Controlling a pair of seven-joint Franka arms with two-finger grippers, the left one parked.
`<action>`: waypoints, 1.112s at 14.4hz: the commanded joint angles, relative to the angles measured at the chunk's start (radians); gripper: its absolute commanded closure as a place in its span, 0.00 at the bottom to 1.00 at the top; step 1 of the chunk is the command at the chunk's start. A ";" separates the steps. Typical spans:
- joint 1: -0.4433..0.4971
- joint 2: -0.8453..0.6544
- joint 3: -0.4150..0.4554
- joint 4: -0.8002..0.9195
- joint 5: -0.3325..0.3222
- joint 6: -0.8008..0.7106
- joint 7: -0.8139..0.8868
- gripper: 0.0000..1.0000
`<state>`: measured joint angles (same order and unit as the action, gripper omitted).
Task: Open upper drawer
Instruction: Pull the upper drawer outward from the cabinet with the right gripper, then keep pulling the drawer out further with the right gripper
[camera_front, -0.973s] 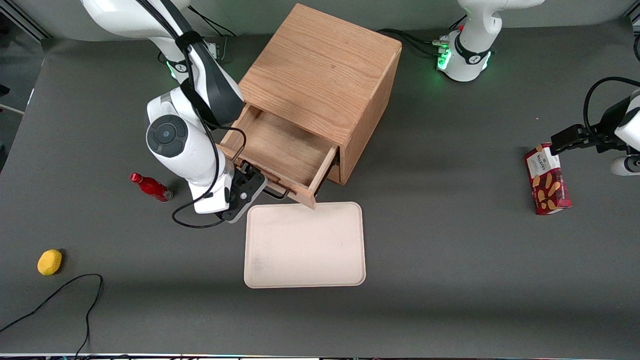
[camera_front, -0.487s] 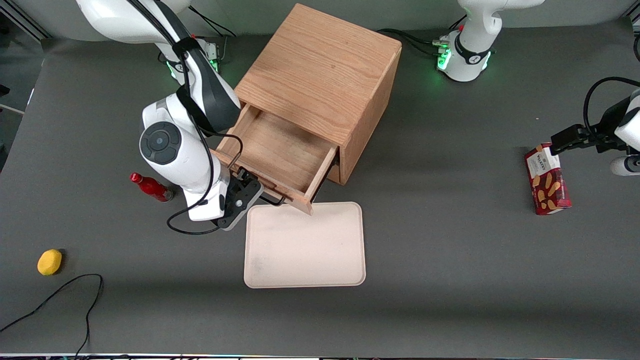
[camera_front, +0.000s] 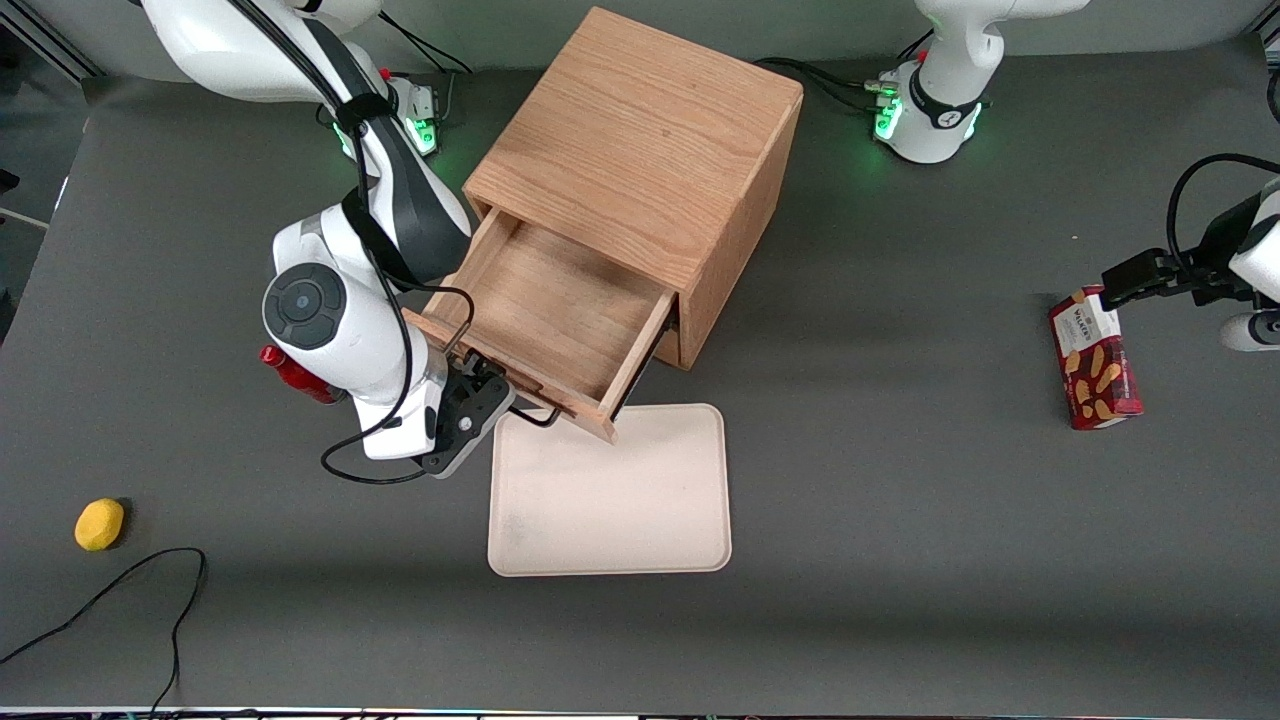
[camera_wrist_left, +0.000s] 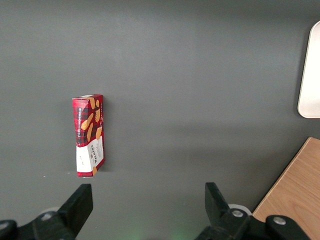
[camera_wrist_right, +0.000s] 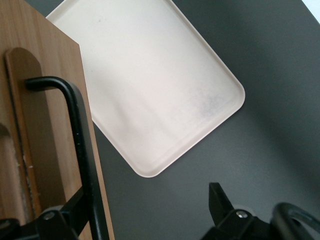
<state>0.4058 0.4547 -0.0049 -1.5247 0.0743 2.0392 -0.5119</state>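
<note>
Upper drawer (camera_front: 548, 312) pulled well out of cabinet (camera_front: 640, 150), over tray (camera_front: 610, 500) edge. End effector (camera_front: 478, 385) open around black handle (camera_wrist_right: 80, 145), hooking, not squeezing.

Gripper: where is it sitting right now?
In the front view the gripper is at the handle of the pulled-out upper drawer, just above the cream tray's corner, with the red bottle nearby toward the working arm's end.
</note>
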 joint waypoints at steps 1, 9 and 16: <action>-0.021 0.035 0.006 0.061 -0.004 -0.017 -0.031 0.00; -0.041 0.045 0.005 0.078 0.002 -0.019 -0.017 0.00; -0.050 0.052 0.005 0.090 0.002 -0.021 -0.019 0.00</action>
<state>0.3673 0.4922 -0.0048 -1.4690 0.0760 2.0362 -0.5156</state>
